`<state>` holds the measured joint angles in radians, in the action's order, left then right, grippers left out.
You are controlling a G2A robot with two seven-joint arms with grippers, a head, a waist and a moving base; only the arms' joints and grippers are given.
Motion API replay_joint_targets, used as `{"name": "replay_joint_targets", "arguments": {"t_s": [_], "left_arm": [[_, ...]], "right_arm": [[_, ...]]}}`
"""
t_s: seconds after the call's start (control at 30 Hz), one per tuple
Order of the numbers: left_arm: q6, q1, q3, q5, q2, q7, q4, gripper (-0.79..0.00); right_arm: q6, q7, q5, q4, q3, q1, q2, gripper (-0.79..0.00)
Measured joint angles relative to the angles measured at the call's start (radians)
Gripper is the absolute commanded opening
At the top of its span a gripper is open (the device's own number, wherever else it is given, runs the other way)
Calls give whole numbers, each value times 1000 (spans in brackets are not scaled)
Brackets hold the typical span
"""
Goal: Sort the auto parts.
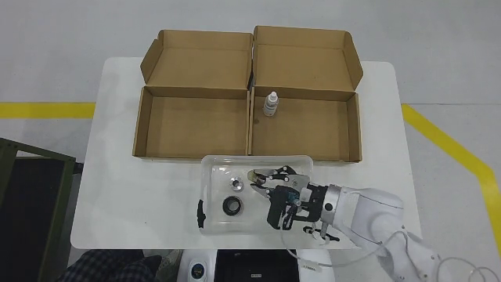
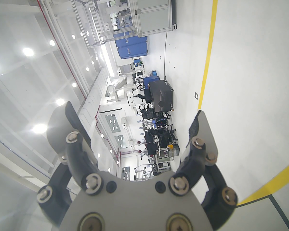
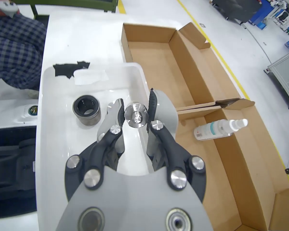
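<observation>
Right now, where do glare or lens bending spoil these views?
Left wrist view: ceiling lamps flare into starbursts beside the left hand, and the yellow floor line bows. Right wrist view: the silver part by the right hand glints, and the white tray shines. Top view: even light, soft shadows inside the cardboard boxes.

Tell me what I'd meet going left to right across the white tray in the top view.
black rim patch → black bushing → right hand
</observation>
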<state>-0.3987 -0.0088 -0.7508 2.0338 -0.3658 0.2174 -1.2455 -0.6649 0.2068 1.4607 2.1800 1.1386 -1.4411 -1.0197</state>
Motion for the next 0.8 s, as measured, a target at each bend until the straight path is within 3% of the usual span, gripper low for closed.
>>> {"name": "replay_joint_targets", "arguments": {"t_s": [0.47, 0.8], "left_arm": [[0, 0, 0, 0, 0, 0, 0, 0], [0, 0, 0, 0, 0, 0, 0, 0]], "right_arm": [[-55, -146, -273, -53, 168, -16, 10, -785], [-78, -188, -375, -74, 248, -51, 16, -785]]}}
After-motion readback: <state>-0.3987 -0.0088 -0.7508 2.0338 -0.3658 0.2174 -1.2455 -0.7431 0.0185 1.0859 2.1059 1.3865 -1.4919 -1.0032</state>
